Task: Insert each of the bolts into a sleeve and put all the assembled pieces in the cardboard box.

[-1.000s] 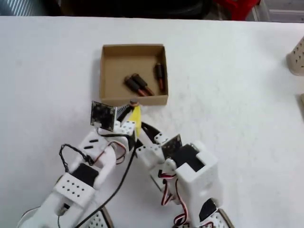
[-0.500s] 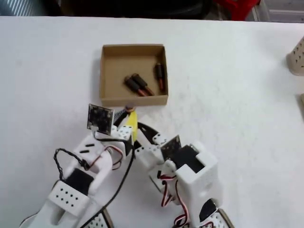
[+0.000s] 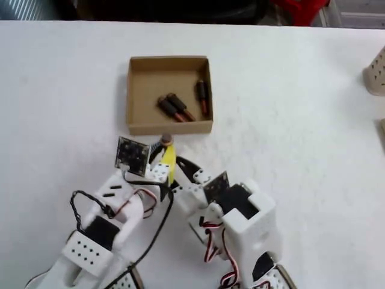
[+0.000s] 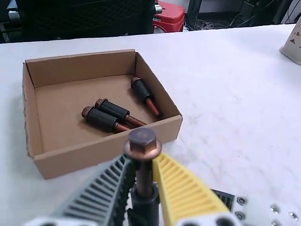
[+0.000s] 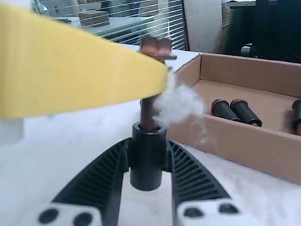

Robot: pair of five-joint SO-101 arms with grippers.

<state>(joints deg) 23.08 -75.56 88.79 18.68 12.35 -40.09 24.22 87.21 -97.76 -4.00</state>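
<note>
My left gripper (image 4: 142,162) is shut on a copper bolt (image 4: 142,141), pinched between its grey and yellow fingers. The bolt stands upright with its shaft in a black sleeve (image 5: 147,157), and my right gripper (image 5: 147,147) is shut on that sleeve. From above, both grippers meet just in front of the cardboard box (image 3: 171,127), with the bolt head (image 3: 166,139) close to its near wall. Three assembled pieces (image 3: 177,107) lie inside the box (image 4: 94,157).
A beige perforated object (image 3: 376,72) stands at the table's right edge. Both white arm bodies (image 3: 240,223) crowd the near side of the table. Dark and red items (image 3: 298,9) sit beyond the far edge.
My left gripper and the bolt have shifted slightly away from the box, toward the near side. The right arm has stayed put.
</note>
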